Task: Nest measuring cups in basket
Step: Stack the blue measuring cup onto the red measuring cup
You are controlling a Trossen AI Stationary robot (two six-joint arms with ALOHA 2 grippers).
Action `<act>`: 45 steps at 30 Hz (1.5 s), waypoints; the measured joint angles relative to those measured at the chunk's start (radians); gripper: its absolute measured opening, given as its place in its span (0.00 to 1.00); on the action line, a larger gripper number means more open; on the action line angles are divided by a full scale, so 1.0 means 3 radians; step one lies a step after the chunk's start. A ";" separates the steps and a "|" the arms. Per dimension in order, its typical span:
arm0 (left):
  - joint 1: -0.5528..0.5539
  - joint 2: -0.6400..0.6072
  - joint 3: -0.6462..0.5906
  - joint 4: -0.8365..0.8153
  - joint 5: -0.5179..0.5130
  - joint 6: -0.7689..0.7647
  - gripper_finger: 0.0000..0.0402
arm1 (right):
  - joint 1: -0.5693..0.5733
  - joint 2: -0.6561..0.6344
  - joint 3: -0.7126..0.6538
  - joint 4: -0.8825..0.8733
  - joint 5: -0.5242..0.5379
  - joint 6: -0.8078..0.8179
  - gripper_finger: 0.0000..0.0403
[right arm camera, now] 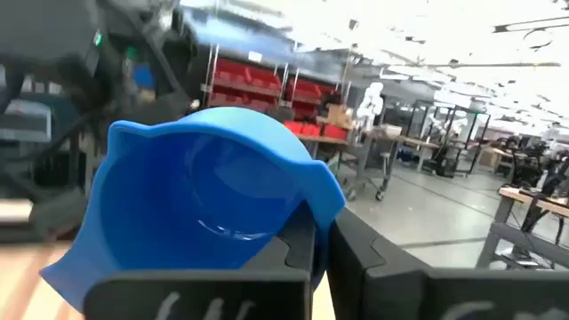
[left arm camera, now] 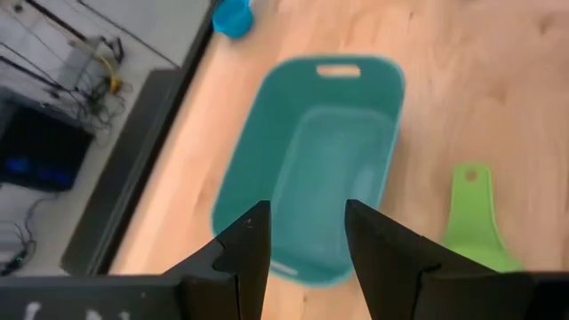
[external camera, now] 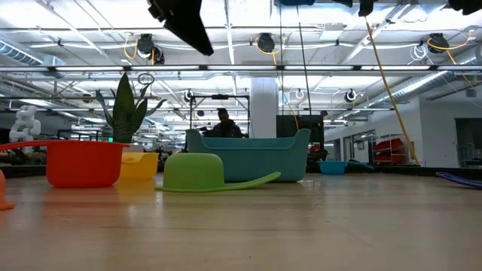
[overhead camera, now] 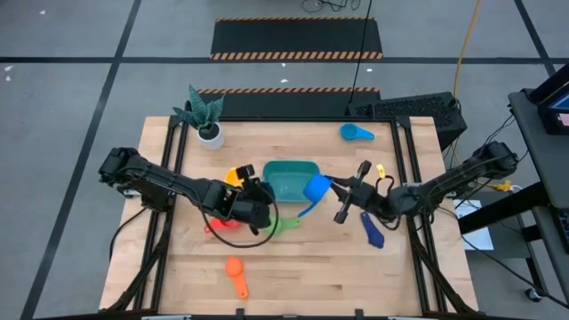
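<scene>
The right gripper (overhead camera: 345,188) clenched the blue cup (overhead camera: 317,188) high above the teal basket's (overhead camera: 286,169) edge (basket empty); tilted, it risked missing. The left gripper's (left arm camera: 302,233) jaws hung released nearby.

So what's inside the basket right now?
The basket looks empty in the left wrist view. The right gripper holds the blue cup well above the basket's rim, not yet inside.

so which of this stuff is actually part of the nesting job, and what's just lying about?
Job: teal basket; blue cup in the right gripper; green cup; red cup; yellow cup; orange cup; light blue cup; dark blue cup.
Lying about: potted plant; small yellow item.
</scene>
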 joint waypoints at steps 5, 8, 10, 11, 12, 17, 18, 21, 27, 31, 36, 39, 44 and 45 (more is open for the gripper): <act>-0.0048 0.0001 0.0000 0.0531 -0.0028 0.0399 0.37 | -0.0005 -0.0014 -0.0068 0.0371 -0.0026 -0.0080 0.00; -0.0121 0.0001 0.0000 0.0951 -0.0103 0.0739 0.37 | -0.0002 -0.0029 -0.0087 0.0463 -0.0026 -0.0152 0.00; -0.0166 0.0001 0.0000 0.1198 -0.0117 0.0953 0.37 | 0.0005 -0.0056 -0.0111 0.0476 -0.0027 -0.0171 0.00; -0.0187 0.0001 0.0000 0.1298 -0.0121 0.1031 0.37 | 0.0007 -0.0071 -0.0122 0.0481 -0.0028 -0.0175 0.00; -0.0206 0.0001 0.0000 0.1386 -0.0124 0.1093 0.37 | 0.0008 -0.0087 -0.0134 0.0495 -0.0028 -0.0176 0.00; -0.0277 0.0001 0.0000 0.1762 -0.0126 0.1306 0.37 | 0.0023 -0.0240 -0.0247 0.0681 -0.0029 -0.0143 0.00; -0.0283 0.0016 0.0000 0.1852 -0.0126 0.1342 0.37 | 0.0024 -0.0271 -0.0281 0.0736 -0.0030 -0.0140 0.00; -0.0286 0.0039 -0.0032 0.2168 -0.0094 0.1452 0.37 | 0.0024 -0.0355 -0.0403 0.0912 -0.0030 -0.0121 0.00; -0.0243 0.0040 -0.0402 0.3322 -0.0012 0.1755 0.37 | 0.0022 -0.0397 -0.0684 0.1549 -0.0030 -0.0077 0.00; -0.0244 0.0038 -0.0556 0.3939 0.0097 0.1939 0.37 | 0.0021 -0.0397 -0.0785 0.1795 -0.0030 -0.0081 0.00; -0.0219 0.0127 -0.0668 0.4537 0.0437 0.2146 0.37 | -0.0033 -0.0349 -0.0787 0.1794 -0.0154 0.0112 0.00; -0.0221 0.0238 -0.0679 0.4709 0.0432 0.2290 0.37 | -0.0109 -0.0279 -0.0787 0.1789 -0.0336 0.0326 0.00; -0.0222 0.0390 -0.0679 0.5019 0.0434 0.2536 0.37 | -0.0208 -0.0207 -0.0786 0.1757 -0.0379 0.0469 0.00; -0.0220 0.0398 -0.0679 0.5060 0.0431 0.2569 0.37 | -0.0216 -0.0201 -0.0786 0.1748 -0.0379 0.0492 0.00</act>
